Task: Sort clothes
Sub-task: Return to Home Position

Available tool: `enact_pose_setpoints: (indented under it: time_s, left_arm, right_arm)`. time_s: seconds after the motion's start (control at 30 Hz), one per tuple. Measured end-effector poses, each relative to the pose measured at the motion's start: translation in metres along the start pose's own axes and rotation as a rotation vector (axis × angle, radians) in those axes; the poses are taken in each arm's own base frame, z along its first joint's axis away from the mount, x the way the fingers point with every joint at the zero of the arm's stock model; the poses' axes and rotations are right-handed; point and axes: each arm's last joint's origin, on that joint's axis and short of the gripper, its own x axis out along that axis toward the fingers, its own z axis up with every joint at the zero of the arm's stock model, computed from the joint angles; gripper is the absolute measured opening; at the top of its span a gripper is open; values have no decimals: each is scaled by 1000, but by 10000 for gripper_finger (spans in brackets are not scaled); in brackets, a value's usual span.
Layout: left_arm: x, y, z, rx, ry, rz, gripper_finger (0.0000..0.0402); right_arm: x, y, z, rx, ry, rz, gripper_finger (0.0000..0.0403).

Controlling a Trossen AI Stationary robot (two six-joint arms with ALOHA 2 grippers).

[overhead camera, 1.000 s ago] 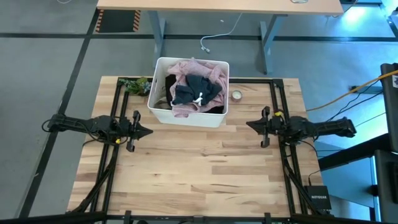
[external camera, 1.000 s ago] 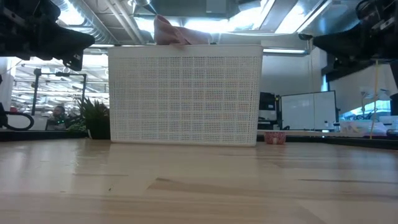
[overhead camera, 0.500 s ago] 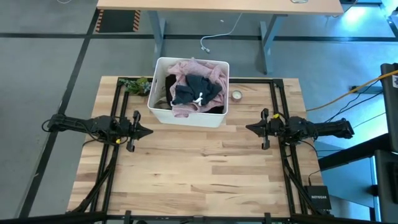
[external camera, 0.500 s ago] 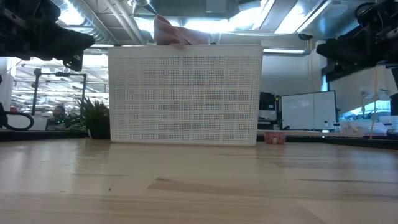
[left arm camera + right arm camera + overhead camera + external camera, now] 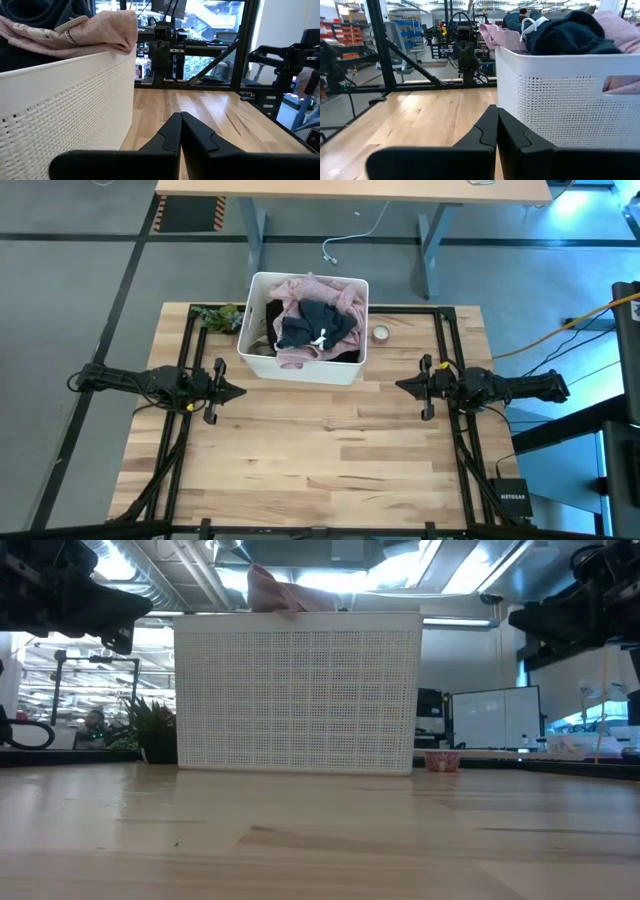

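Observation:
The clothes (image 5: pixel 310 320) lie heaped in a white plastic bin (image 5: pixel 352 368) at the table's far middle: a light pink garment (image 5: pixel 300 290) draped over the rim, a dark blue-grey one (image 5: pixel 318 322) on top. The pink cloth (image 5: pixel 85 32) hangs over the bin's edge in the left wrist view; the dark garment (image 5: pixel 565 32) tops the bin in the right wrist view. My left gripper (image 5: pixel 240 391) hovers shut at the table's left, pointing level toward the middle. My right gripper (image 5: pixel 400 384) hovers shut at the right, facing it. Both hold nothing.
A small potted plant (image 5: pixel 220 317) stands left of the bin, a small round cup (image 5: pixel 380 333) right of it. Black frame rails (image 5: pixel 190 340) run along the table's left, right and far sides. Bare wood (image 5: pixel 320 450) spreads between the arms and toward the near edge.
My right gripper has drawn back slightly toward the table's right edge and sunk a little, staying shut. The left arm and the clothes have kept still.

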Motion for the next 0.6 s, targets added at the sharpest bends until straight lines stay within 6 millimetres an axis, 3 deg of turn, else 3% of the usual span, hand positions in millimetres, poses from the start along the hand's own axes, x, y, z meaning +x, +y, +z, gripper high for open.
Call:
enact_pose_setpoints:
  time_s: [0.6]
  left_arm:
    - [0, 0, 0, 0, 0, 0, 1]
  right_arm:
    - [0, 0, 0, 25, 0, 0, 8]
